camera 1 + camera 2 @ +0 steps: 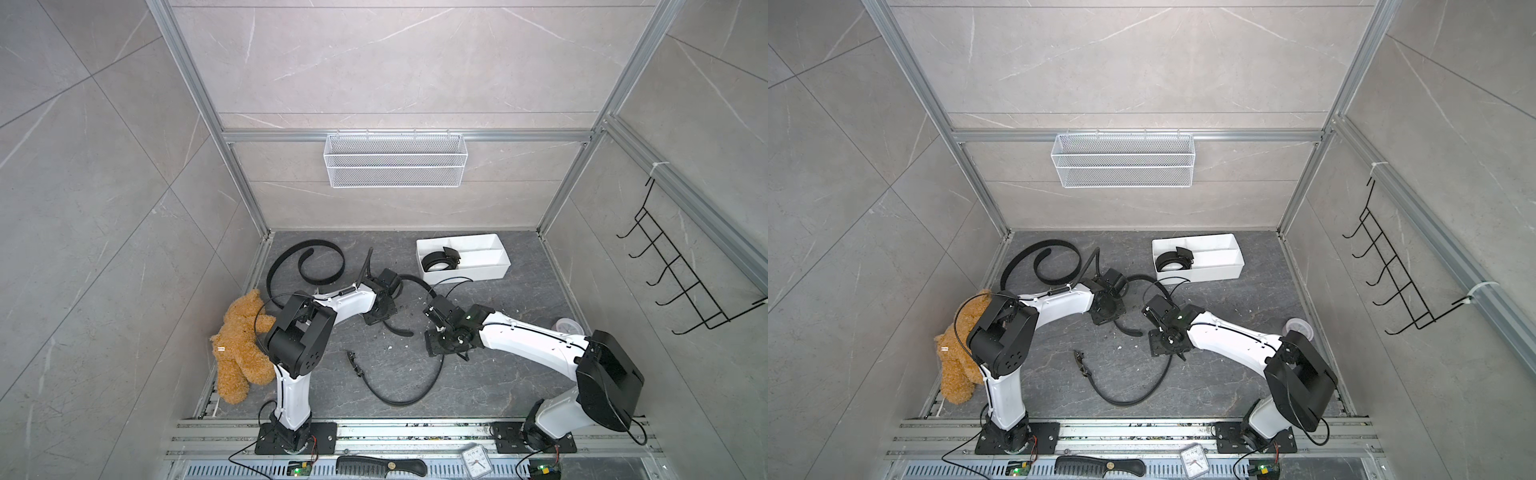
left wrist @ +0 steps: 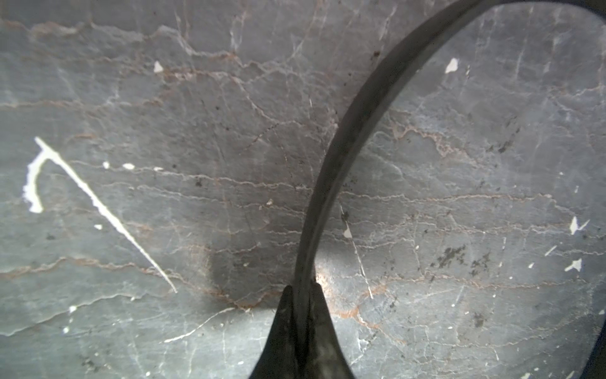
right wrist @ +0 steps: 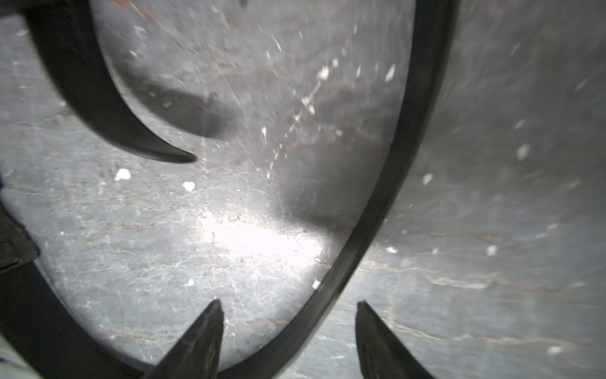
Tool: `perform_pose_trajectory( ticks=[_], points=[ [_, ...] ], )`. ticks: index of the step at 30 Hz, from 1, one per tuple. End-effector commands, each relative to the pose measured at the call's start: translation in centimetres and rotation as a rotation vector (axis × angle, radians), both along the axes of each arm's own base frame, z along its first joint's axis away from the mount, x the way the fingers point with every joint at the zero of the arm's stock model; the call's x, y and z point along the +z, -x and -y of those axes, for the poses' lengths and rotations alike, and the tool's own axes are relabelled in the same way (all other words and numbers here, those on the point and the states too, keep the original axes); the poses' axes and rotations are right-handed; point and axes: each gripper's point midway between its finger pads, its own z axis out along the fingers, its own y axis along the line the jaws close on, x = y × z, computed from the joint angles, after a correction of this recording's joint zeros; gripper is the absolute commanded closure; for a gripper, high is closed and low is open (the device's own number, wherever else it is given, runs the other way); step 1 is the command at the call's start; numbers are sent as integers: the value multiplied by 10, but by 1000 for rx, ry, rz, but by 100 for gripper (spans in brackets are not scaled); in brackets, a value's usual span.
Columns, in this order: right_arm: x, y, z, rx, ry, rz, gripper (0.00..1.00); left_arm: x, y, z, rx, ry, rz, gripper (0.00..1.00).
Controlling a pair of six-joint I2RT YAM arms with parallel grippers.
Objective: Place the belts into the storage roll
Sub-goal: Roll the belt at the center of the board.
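- Left arm point(image 1: 353, 301): jaws clenched on the long narrow black belt point(image 2: 331, 170), close to the dark stone surface point(image 1: 478, 382).
- Right arm point(image 1: 523, 332): jaws parted, the strap passing lengthwise between them.
- White four-compartment plastic tray point(image 1: 469, 272) lies beyond, nearer the right arm.

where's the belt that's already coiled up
In both top views the coiled belt lies inside the white storage tray, at its left end; the tray sits near the far edge of the dark floor, just right of centre.
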Motion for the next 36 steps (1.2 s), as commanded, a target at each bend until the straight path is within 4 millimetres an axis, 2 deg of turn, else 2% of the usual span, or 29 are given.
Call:
perform_pose_trajectory(
  ticks=[1,3,4,5,7,10,13,15,17,19,22,25,31,33,36],
  points=[
    [14,7,15,86,78,2,34,-21,21,1,-41,-15,-117,100],
    [19,3,13,105,71,26,33,-22,24,4,-54,-3,-129,99],
    [22,0,10,125,66,47,32,-23,26,4,-56,1,-135,95],
    [24,-4,8,137,64,65,32,-22,27,4,-56,4,-134,89],
    [26,-11,1,170,52,97,31,-15,28,4,-58,14,-124,70],
    [23,-19,-12,197,14,107,30,8,21,9,-64,54,-66,40],
    [22,-25,-27,225,-38,117,30,43,13,15,-75,97,17,30],
    [26,-31,-37,245,-70,142,30,66,14,12,-74,109,55,28],
    [29,-38,-45,264,-87,169,30,84,23,-1,-62,85,69,28],
    [31,-46,-52,289,-98,182,30,98,42,-22,-47,48,71,28],
    [25,-55,-62,306,-132,160,30,108,74,-52,-30,3,44,29],
    [20,-62,-72,330,-165,143,31,109,110,-61,-53,-5,-12,29],
    [19,-70,-92,373,-188,116,30,90,182,-43,-64,13,-156,29],
    [18,-70,-98,399,-204,102,30,84,201,-41,-31,31,-181,29],
    [13,-71,-106,421,-212,84,31,79,216,-38,-3,60,-192,29]
  ],
)
